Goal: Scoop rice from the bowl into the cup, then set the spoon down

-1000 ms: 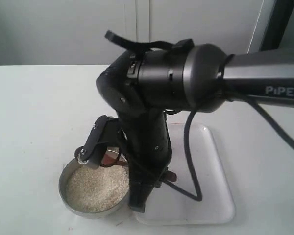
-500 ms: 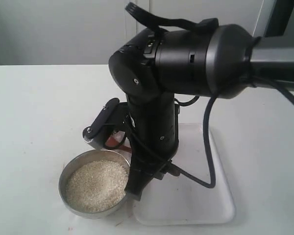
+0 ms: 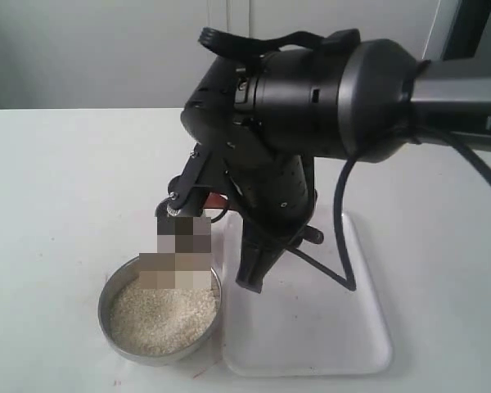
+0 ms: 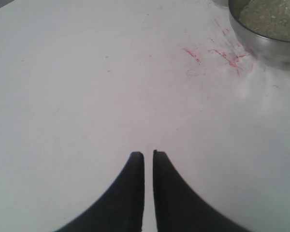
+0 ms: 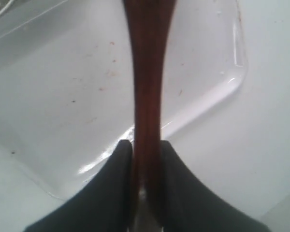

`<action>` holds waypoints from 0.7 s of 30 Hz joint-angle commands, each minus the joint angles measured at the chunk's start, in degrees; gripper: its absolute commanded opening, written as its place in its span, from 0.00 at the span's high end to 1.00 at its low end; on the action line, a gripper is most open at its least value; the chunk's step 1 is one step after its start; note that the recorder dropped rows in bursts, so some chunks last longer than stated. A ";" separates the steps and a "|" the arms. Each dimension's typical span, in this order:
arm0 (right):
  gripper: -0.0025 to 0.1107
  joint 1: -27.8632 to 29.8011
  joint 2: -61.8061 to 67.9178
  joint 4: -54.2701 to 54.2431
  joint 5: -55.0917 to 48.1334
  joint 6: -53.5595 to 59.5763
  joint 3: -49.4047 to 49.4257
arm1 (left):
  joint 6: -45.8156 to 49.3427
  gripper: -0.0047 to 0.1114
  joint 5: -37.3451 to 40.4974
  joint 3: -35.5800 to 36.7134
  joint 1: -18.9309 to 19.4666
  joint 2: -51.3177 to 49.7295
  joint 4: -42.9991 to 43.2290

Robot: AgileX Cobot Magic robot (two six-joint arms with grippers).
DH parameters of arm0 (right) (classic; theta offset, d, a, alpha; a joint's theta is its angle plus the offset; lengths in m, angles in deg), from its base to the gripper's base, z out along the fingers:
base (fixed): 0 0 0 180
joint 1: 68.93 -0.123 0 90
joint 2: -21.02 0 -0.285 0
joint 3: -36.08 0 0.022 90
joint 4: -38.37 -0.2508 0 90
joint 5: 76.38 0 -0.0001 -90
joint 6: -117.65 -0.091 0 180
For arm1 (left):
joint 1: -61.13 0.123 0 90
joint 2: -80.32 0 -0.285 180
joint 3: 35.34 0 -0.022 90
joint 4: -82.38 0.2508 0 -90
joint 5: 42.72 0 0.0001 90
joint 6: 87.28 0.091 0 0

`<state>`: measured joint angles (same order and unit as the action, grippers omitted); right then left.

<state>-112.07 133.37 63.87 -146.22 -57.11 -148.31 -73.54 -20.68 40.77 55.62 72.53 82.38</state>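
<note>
My right gripper (image 5: 146, 142) is shut on the slim handle of the dark reddish-brown spoon (image 5: 147, 72), which runs on past its fingertips above the clear tray. In the exterior view only a reddish bit of the spoon (image 3: 217, 199) shows under the big black right arm. The steel bowl (image 3: 106, 315) sits at the front left, filled with rice (image 3: 159, 315). A blurred patch covers its far rim. The left gripper (image 4: 148, 153) is slightly open and empty over bare table, with the bowl (image 4: 266, 41) and rice (image 4: 273, 14) off to one side. I cannot see the cup.
A clear plastic tray (image 3: 311, 336) lies just right of the bowl, under the right arm; its corner (image 5: 234, 72) shows in the right wrist view. Red smudges (image 4: 217, 53) mark the white table beside the bowl. A wall stands behind.
The right arm has risen and swung back from the bowl, taking the spoon up with it. The bowl, rice and tray have stayed in place.
</note>
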 commanded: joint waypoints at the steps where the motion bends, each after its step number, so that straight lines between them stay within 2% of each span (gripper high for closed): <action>1: 0.98 0.35 2.71 2.37 -0.12 -0.47 -3.28 | -0.30 0.84 2.85 0.52 -0.30 0.00 -0.32; 9: 0.98 0.35 8.22 3.19 -0.12 0.12 -8.55 | -0.30 0.84 2.85 0.52 -0.30 0.00 -0.32; 21: 0.98 0.35 10.37 10.76 -0.12 0.12 -8.63 | -0.30 0.84 2.85 0.52 -0.30 0.00 -0.32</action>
<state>-111.94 143.78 72.71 -146.09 -57.21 -156.42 -73.54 -20.68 40.77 55.62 72.53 82.38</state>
